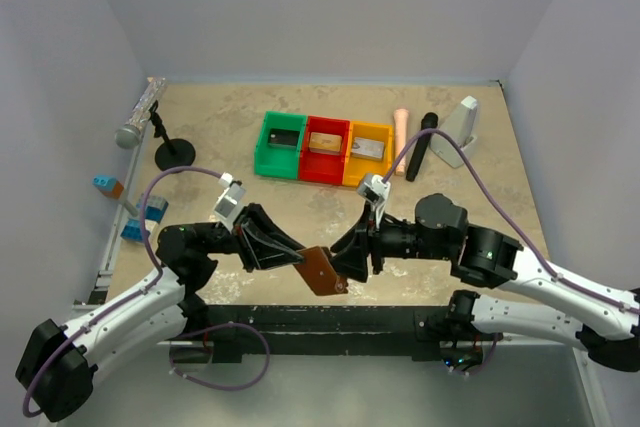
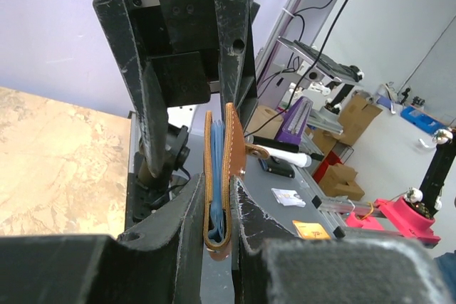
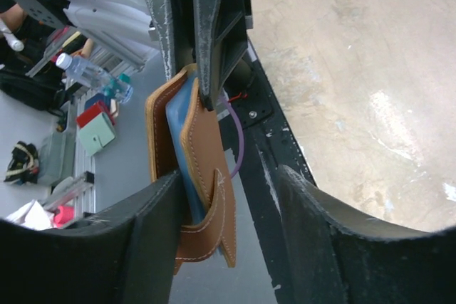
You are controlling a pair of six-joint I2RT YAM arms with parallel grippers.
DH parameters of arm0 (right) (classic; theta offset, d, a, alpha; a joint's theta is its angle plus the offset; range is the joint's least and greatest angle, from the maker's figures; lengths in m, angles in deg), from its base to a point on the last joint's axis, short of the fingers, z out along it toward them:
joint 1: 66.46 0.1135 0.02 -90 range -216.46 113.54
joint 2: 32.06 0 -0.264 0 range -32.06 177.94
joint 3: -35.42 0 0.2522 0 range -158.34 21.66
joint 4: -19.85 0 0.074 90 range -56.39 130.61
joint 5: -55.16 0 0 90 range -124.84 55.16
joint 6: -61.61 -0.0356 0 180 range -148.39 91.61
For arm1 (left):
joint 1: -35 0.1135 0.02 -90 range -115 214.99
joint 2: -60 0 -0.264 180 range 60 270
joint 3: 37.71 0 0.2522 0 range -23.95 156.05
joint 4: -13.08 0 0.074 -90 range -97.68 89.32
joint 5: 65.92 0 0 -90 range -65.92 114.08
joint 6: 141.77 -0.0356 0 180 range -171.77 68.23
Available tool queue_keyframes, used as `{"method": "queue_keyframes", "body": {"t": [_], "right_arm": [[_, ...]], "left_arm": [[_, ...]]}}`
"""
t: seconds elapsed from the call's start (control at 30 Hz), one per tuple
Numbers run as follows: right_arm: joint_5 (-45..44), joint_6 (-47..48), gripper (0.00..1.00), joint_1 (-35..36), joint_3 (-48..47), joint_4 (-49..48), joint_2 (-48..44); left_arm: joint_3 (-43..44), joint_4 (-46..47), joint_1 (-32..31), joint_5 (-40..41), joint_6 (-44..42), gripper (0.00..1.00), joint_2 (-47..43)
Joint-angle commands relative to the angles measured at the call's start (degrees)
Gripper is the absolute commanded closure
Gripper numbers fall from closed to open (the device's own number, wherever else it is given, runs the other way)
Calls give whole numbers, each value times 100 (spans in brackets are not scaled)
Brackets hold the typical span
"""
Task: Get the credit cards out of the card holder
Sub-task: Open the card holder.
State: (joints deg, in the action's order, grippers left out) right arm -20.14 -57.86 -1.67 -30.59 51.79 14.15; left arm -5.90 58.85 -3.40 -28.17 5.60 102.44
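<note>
While both arms meet over the near edge of the worktop (image 1: 310, 209), the top view shows the card holder (image 1: 322, 271) between left tool (image 1: 304, 261) and right tool (image 1: 339, 265). Credit cards (image 1: 324, 141) lie one apiece in the far coloured bins (image 1: 263, 147).

Left wrist: left tool pinching the folded holder, blue lining showing.

Right wrist: right tool spread, holder against one finger.

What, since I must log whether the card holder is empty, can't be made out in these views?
1. Card holder pockets, left wrist view: edge-on, pinched by the left gripper; any card inside is hidden.
2. Right wrist view: folded leather covers most of the lining.
3. Top view: right gripper overlaps it; cards in the bins too small for detail.
</note>
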Motion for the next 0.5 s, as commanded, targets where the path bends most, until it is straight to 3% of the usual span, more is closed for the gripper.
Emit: {"method": "queue_keyframes", "body": {"t": [0.0,0.17,0.27,0.47], "right_arm": [[498,91,46,-11,-84,-86,238],[789,3,53,-11,-92,-200,388],[806,21,62,-11,-92,-200,371],[649,47,100,-11,-119,-51,213]], "left_arm": [[252,551,-2,356,-15,100,-16],[235,577,-2,435,-50,100,-16],[209,613,-2,435,-59,100,-7],[173,359,-2,461,-199,97,-86]]}}
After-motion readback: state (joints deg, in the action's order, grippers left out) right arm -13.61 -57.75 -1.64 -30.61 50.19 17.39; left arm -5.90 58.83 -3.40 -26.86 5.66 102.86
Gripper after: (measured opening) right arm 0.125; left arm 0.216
